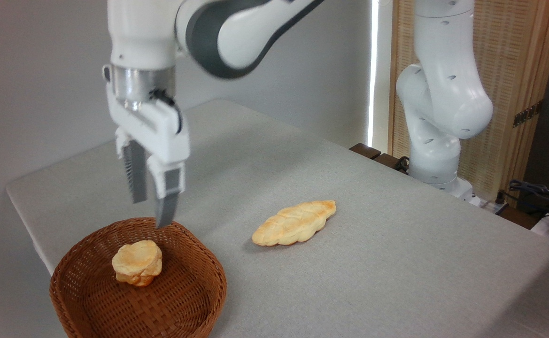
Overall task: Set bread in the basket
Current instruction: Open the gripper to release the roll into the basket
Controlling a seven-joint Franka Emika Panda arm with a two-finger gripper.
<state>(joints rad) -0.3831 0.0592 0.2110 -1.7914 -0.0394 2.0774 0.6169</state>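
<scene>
Sitting in the middle of the basket (74,286) was the bread (137,268), that stubby little bun with the toasted top, resting on the woven bottom and well clear of the rim all round, so the drop-off itself looked pretty much done to me. The gripper (152,209) hung right above the back edge of the basket with nothing in it, jaws parted all the way, which fits having just let go. It wasn't touching the bun or the wicker as far as I could tell. The longer braided loaf (294,223) lay flat out on the grey table (396,263), well apart to the right of the basket, not part of the job. Honestly all that seemed left was lifting straight up so a finger doesn't clip the rim.
</scene>
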